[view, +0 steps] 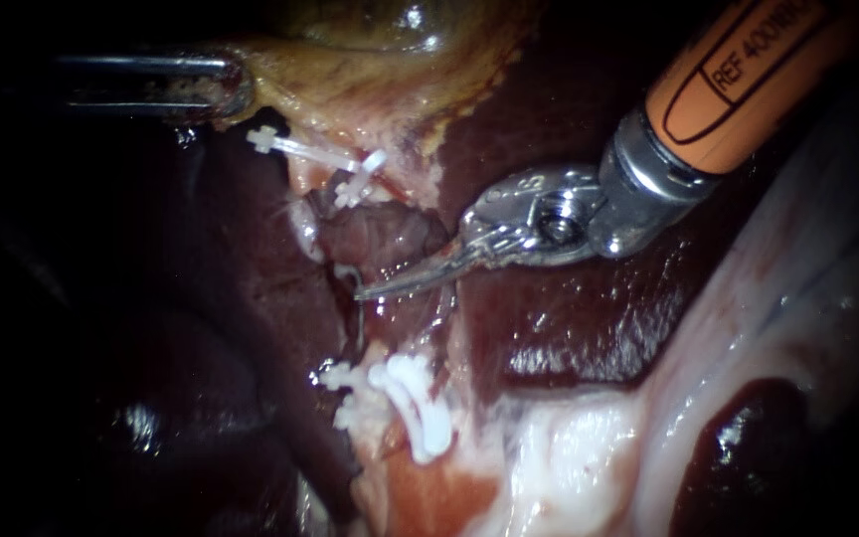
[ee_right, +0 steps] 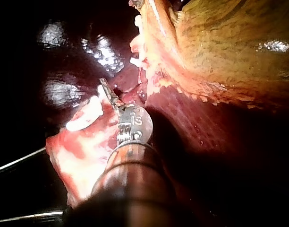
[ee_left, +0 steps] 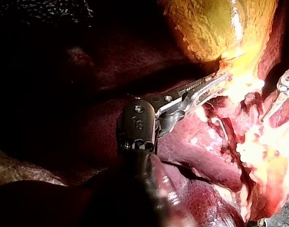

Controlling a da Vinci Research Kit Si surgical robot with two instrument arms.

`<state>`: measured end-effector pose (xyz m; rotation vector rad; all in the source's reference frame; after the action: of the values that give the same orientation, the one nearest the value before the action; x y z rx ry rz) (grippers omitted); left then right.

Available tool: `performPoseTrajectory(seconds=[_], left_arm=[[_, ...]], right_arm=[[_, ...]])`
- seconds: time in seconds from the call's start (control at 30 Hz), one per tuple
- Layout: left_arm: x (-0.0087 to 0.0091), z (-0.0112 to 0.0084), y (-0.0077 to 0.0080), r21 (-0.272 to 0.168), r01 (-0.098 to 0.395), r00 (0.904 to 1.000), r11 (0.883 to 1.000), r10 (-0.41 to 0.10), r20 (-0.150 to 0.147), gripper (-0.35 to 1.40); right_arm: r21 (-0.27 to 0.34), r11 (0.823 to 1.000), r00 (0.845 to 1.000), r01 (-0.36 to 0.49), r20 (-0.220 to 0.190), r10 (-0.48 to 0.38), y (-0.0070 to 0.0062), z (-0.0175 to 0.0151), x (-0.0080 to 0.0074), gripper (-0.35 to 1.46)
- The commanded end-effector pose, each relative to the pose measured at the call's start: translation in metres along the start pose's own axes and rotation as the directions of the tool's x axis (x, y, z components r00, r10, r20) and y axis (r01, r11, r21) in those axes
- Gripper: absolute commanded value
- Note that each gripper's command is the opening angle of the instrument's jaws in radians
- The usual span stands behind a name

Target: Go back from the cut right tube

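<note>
The right instrument (view: 370, 291) comes in from above and to the side of the gallbladder (view: 370, 70). Its shaft slopes down to a bent metal wrist, and its two slim curved blades point back toward the clipped tissue under the gallbladder. The blades lie together with nothing between them. Their tip hangs in the open gap below the gallbladder, close to the raw tissue, though I cannot tell whether it touches. From its own arm's camera the right instrument (ee_right: 105, 86) shows the same thin closed point, ahead of a round metal joint.

An orange sleeve (view: 738, 80) on its shaft carries a printed black label.

The left instrument (view: 236, 89) lies level, and its long slotted jaws are closed on the gallbladder's edge. In the left wrist view, the left instrument (ee_left: 220, 79) has its jaws narrowed onto yellow tissue.

The cut tube (view: 380, 353) lies below the gallbladder in two parts. The upper clips (view: 358, 181) sit just under the gallbladder, and the lower clips (view: 415, 403) sit farther down. I cannot tell which tube this is. Dark liver (view: 549, 328) lies around them.
</note>
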<state>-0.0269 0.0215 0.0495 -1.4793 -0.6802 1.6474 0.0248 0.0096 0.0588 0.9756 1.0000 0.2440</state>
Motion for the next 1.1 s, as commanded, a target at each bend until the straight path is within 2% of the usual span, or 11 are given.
performPoseTrajectory(seconds=[0.03,0.07,0.13,0.17,0.23,0.47,0.53,0.63,0.77,0.97,1.1], left_arm=[[0.0000,0.0000,0.0000,-0.001,0.000,1.0000,1.000,0.000,0.000,-0.35],[0.0000,0.0000,0.0000,-0.001,0.000,1.0000,1.000,0.000,0.000,-0.35],[0.0000,0.0000,0.0000,-0.001,0.000,1.0000,1.000,0.000,0.000,-0.35],[0.0000,-0.0001,0.0000,-0.001,0.000,1.0000,1.000,0.000,0.000,-0.35],[0.0000,0.0000,0.0000,-0.001,0.000,1.0000,1.000,0.000,0.000,-0.35],[0.0000,-0.0001,0.0000,-0.001,0.000,1.0000,1.000,0.000,0.001,-0.35],[0.0000,-0.0001,0.0000,-0.001,0.000,1.0000,1.000,0.000,0.001,-0.35],[0.0000,-0.0001,0.0000,-0.001,0.000,1.0000,1.000,0.000,0.001,-0.35],[0.0000,-0.0001,0.0000,-0.001,0.000,1.0000,1.000,0.000,0.001,-0.35],[-0.0001,-0.0001,0.0000,-0.001,-0.001,1.0000,1.000,0.001,0.001,-0.35],[-0.0001,-0.0001,0.0000,-0.001,-0.001,1.0000,1.000,0.001,0.001,-0.35]], right_arm=[[0.001,1.000,1.000,0.000,-0.003,0.000,-0.0001,0.0000,-0.0001,-0.35],[0.003,1.000,1.000,-0.005,-0.005,0.005,-0.0001,0.0001,-0.0002,-0.30],[-0.012,1.000,1.000,-0.003,-0.012,0.003,-0.0003,0.0002,-0.0004,0.88],[-0.029,1.000,1.000,-0.009,-0.021,0.009,-0.0004,0.0002,-0.0005,1.18],[-0.089,0.996,0.998,-0.024,-0.054,0.020,-0.0007,0.0004,-0.0004,1.41],[-0.160,0.986,0.995,-0.053,-0.095,0.038,-0.0010,0.0004,-0.0004,1.43],[-0.175,0.984,0.995,-0.018,-0.099,0.000,-0.0010,0.0002,-0.0006,1.43],[-0.280,0.957,0.992,0.071,-0.079,-0.097,-0.0013,-0.0004,-0.0010,1.43],[-0.394,0.891,0.975,0.224,0.080,-0.210,-0.0020,-0.0025,-0.0017,1.43],[-0.450,0.817,0.916,0.360,0.338,-0.218,-0.0032,-0.0056,-0.0026,1.43],[-0.461,0.798,0.893,0.389,0.403,-0.203,-0.0045,-0.0064,-0.0036,1.45]])
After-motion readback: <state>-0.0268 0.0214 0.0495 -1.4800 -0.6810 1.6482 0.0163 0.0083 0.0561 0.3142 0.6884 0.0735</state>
